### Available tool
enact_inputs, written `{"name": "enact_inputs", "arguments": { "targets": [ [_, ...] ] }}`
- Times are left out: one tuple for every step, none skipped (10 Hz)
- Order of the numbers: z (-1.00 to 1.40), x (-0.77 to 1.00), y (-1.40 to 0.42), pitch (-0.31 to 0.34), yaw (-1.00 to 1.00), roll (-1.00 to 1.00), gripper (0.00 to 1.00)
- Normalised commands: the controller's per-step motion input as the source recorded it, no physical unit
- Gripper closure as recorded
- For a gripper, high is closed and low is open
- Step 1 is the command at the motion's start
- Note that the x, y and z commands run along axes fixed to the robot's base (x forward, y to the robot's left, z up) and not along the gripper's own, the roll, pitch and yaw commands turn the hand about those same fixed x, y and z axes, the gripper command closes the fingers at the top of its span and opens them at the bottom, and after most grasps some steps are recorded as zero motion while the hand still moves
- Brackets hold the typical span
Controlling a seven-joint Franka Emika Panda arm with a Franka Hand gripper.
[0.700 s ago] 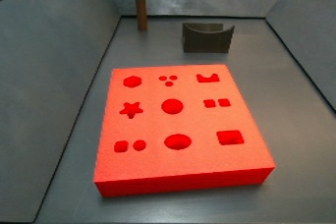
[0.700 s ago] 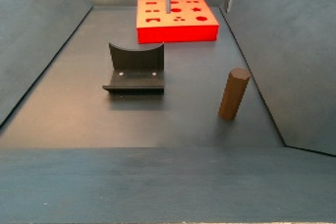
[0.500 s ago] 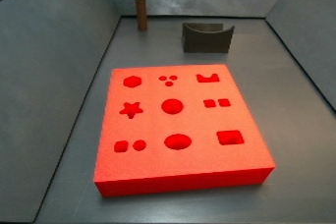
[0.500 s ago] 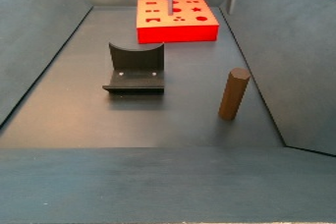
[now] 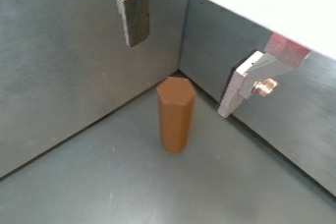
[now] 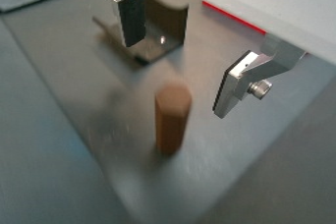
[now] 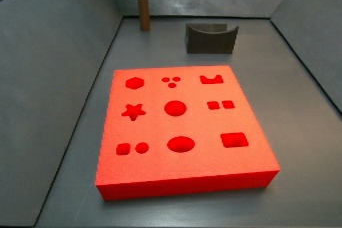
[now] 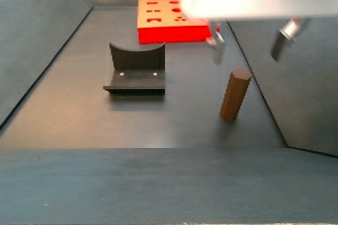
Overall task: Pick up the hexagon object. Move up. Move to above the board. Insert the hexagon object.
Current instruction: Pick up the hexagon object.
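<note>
The hexagon object, a slim reddish-brown peg [image 8: 235,95], stands upright on the grey floor near a wall corner. It shows in both wrist views [image 5: 176,115] [image 6: 172,118] and at the far end in a side view [image 7: 143,9]. My gripper [image 8: 250,44] hangs open just above the peg, one finger [image 5: 134,17] on each side of it, touching nothing. It also shows in the wrist views [image 5: 188,51] [image 6: 184,51]. The board, a bright red block [image 7: 187,182] with shaped holes, lies apart from the peg [image 8: 165,34].
The dark grey fixture [image 8: 136,69] stands on the floor on the same side of the board as the peg, also seen in a side view [image 7: 210,37] and a wrist view [image 6: 160,27]. Grey walls enclose the floor; one wall runs close beside the peg.
My gripper has moved sideways to above the peg and come lower. The peg, board and fixture have not moved.
</note>
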Motion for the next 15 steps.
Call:
{"name": "enact_inputs", "arguments": {
  "targets": [
    [-0.69, 0.06, 0.19, -0.257, 0.31, -0.06, 0.00],
    [-0.68, 0.43, 0.00, -0.223, 0.25, -0.01, 0.00],
    [-0.63, 0.31, -0.04, -0.211, 0.00, 0.00, 0.00],
    [-0.63, 0.39, 0.00, -0.194, 0.01, 0.00, 0.00],
    [-0.81, 0.00, -0.20, -0.219, 0.00, 0.06, 0.00],
    [-0.70, 0.00, -0.13, -0.261, 0.20, 0.03, 0.00],
    [-0.45, 0.00, 0.00, -0.196, 0.21, 0.00, 0.00],
    [0.00, 0.00, 0.00, -0.024, 0.00, 0.00, 0.00],
    [0.00, 0.00, 0.00, 0.004, 0.00, 0.00, 0.00],
    [0.00, 0.00, 0.06, 0.000, 0.00, -0.04, 0.00],
    [0.00, 0.00, 0.21, 0.007, 0.12, -0.05, 0.00],
    [-0.10, 0.00, 0.12, 0.010, 0.25, 0.00, 0.00],
    [0.00, 0.00, 0.00, 0.000, 0.00, 0.00, 0.00],
    [0.00, 0.00, 0.00, 0.000, 0.00, 0.00, 1.00],
    [0.00, 0.00, 0.00, 0.000, 0.00, 0.00, 1.00]
  ]
}}
